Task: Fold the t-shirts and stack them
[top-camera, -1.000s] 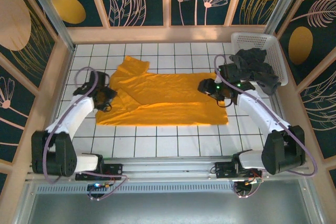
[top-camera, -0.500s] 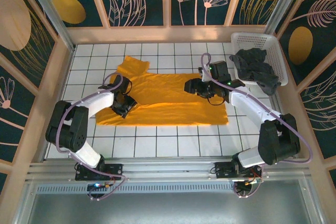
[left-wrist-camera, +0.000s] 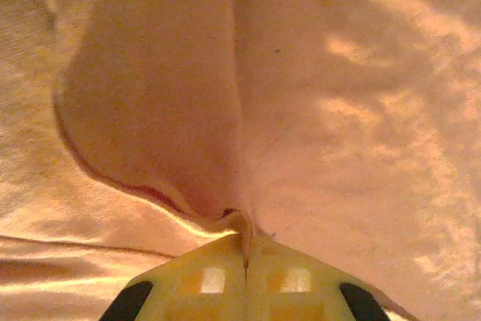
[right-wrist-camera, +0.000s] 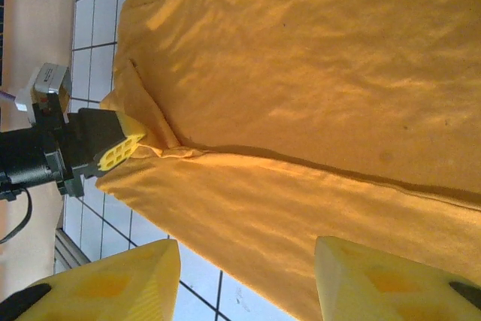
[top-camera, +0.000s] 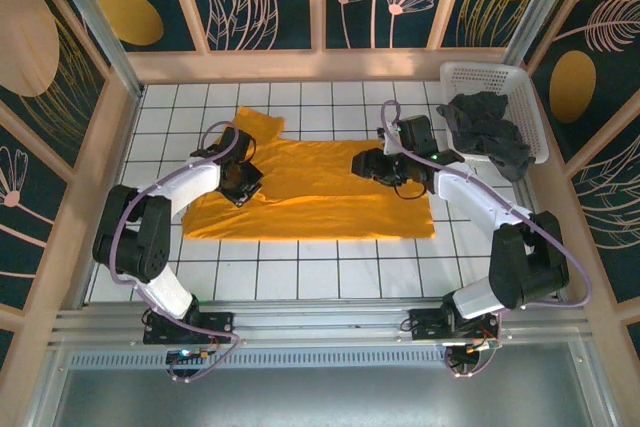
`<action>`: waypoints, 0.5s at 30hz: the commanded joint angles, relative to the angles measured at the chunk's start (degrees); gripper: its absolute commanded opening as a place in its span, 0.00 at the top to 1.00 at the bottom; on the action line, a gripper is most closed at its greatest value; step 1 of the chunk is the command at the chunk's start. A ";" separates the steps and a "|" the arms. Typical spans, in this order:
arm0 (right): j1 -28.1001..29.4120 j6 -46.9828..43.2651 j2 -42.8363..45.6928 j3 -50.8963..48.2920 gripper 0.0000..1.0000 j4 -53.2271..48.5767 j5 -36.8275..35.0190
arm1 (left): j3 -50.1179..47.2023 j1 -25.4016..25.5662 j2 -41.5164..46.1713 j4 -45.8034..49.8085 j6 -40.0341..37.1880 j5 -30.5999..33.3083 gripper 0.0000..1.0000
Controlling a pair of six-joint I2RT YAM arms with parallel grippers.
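The white tiled table (top-camera: 300, 277) carries the orange t-shirt (top-camera: 320, 197), which lies partly folded across its middle, one sleeve pointing toward the far wall and a long folded side edge running along the near side. A white plastic basket (top-camera: 470, 72) stands in the far right corner of the table, and the grey t-shirt (top-camera: 490, 132) sits crumpled in it, part of it hanging over the basket's near rim. The left pincer (top-camera: 240, 179) is down on the left part of the orange t-shirt, near the sleeve; in the left wrist view its two yellow fingers (left-wrist-camera: 210, 280) are pressed together with a small ridge of orange cloth pinched between them, and creases run out from that spot. The right pincer (top-camera: 362, 164) is over the right part of the same shirt, pointing toward the left one. In the right wrist view its jaws stand moderately apart with nothing between them, orange cloth and a strip of white tile showing through the gap; whether the tips touch the cloth cannot be told.
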State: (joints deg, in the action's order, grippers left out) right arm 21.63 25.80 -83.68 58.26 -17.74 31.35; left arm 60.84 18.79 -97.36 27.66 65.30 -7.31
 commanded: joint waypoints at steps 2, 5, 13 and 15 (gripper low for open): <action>-0.89 0.04 -0.80 2.08 0.51 0.60 -0.58 | 6.03 1.77 -5.18 3.72 -4.78 -0.27 1.00; -1.18 0.04 -1.05 2.30 0.51 0.17 -0.59 | 11.24 2.94 -8.81 6.98 -8.07 0.91 1.00; -1.48 0.17 -0.33 1.67 0.52 -0.63 -0.42 | 19.69 4.76 -14.95 11.72 -14.38 4.42 1.00; -1.45 0.30 -0.18 1.41 0.52 -0.59 -0.32 | 21.48 5.01 -16.20 12.41 -15.65 4.88 1.00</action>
State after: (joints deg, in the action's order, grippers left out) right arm 20.56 25.82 -84.16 58.87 -17.80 31.31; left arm 79.48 23.42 -111.66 36.34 53.49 -4.51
